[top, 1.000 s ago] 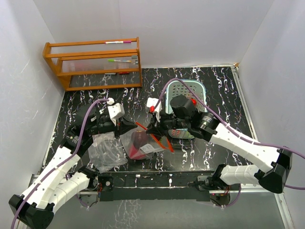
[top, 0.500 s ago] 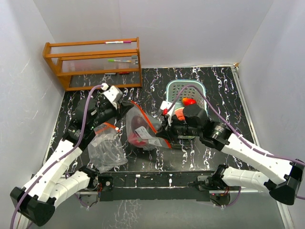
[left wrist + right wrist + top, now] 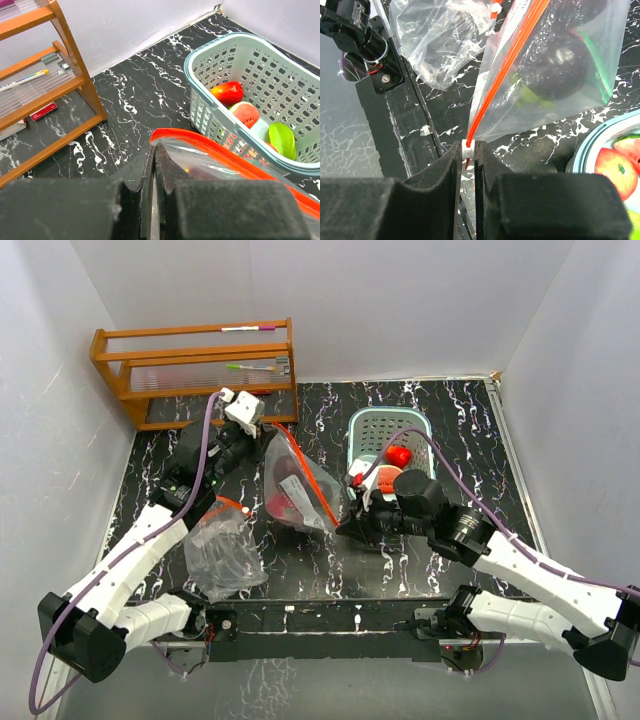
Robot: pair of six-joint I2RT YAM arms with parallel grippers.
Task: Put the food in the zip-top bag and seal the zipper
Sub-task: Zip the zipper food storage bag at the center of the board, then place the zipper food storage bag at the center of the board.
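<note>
Zip-top bag hangs stretched between both arms over mid-table.

Left gripper: clamped on the far corner, at the zipper end.

Right gripper: pinched on the white slider at the near end.

Step in hand, my judgement: sealing. The next move wants the slider, now drawn along the strip from the left anchor to the near end, let go by the right gripper (how much already mates, cannot tell).

Count:
- Bags: 2, one a crumpled spare lying left.
- Food in the bag: 1 dark maroon piece, 1 pink-red piece, plus some green.
- Basket: 1, with 4 pieces seen.
</note>
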